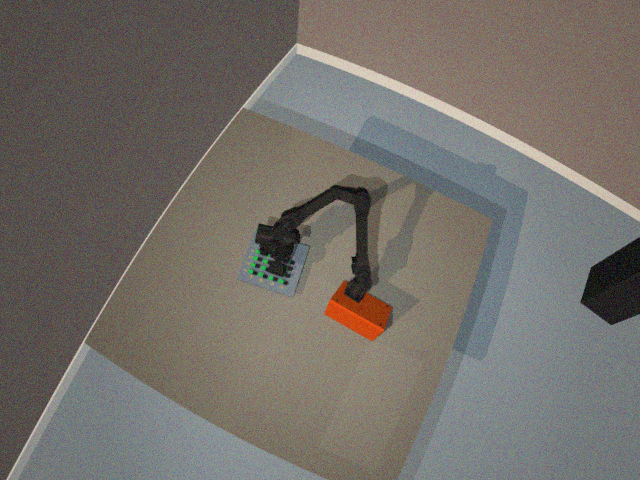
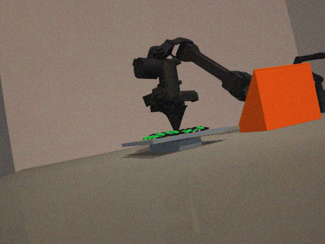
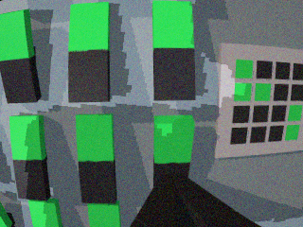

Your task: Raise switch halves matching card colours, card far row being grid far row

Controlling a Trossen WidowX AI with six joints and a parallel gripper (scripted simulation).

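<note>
Exterior view shows the black parallel-jaw gripper (image 2: 175, 126) pointing straight down, its jaws pressed together on nothing, the tip right at the green-and-dark-grey rocker switches (image 2: 173, 131) on the flat grey panel (image 2: 136, 143). Whether it touches one cannot be told. Behind, the arm reaches back to the orange wedge-shaped base block (image 2: 281, 97). From the wrist, the dark fingertips sit at the lower end of a switch in the column nearest the small pale card (image 3: 265, 102), which lies just beside the grid with green and dark squares.
</note>
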